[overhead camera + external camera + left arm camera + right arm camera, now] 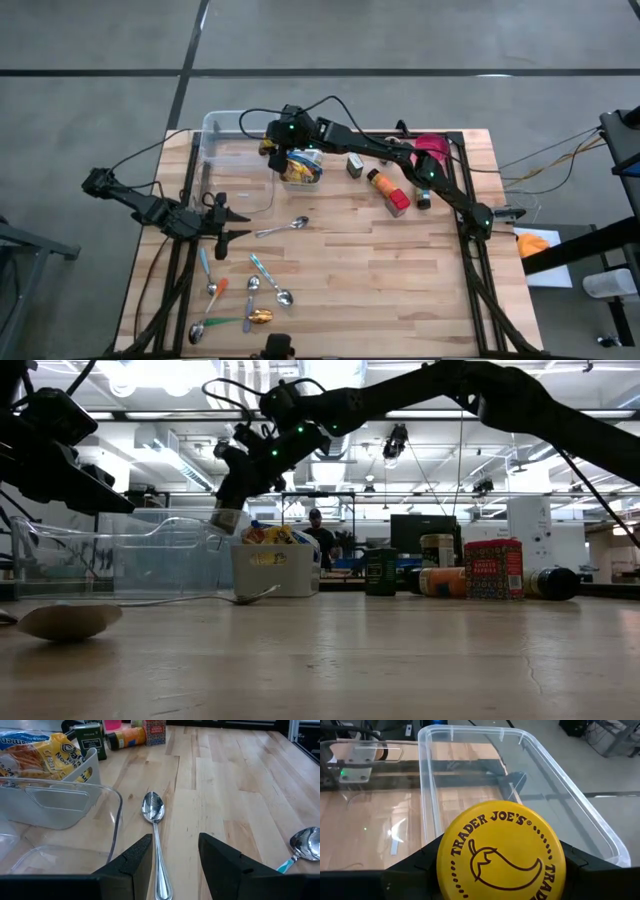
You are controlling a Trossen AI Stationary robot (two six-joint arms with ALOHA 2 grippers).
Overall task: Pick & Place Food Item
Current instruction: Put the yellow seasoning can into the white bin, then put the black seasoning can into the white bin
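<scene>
clear bin (pixel 225 160) open on top; white basket (pixel 300 172) crowds its right side.

loc: lab/workshop | evid: concrete floor (pixel 400 40), ceiling strip lights (pixel 180 460), monitor (pixel 412 535) behind wood table (pixel 380 270)

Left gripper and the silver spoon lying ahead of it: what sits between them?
Nothing. In the left wrist view the spoon has its handle running back between the open left gripper fingers, over bare wood.

Yellow jar lid (pixel 501 852), black chili print
</scene>
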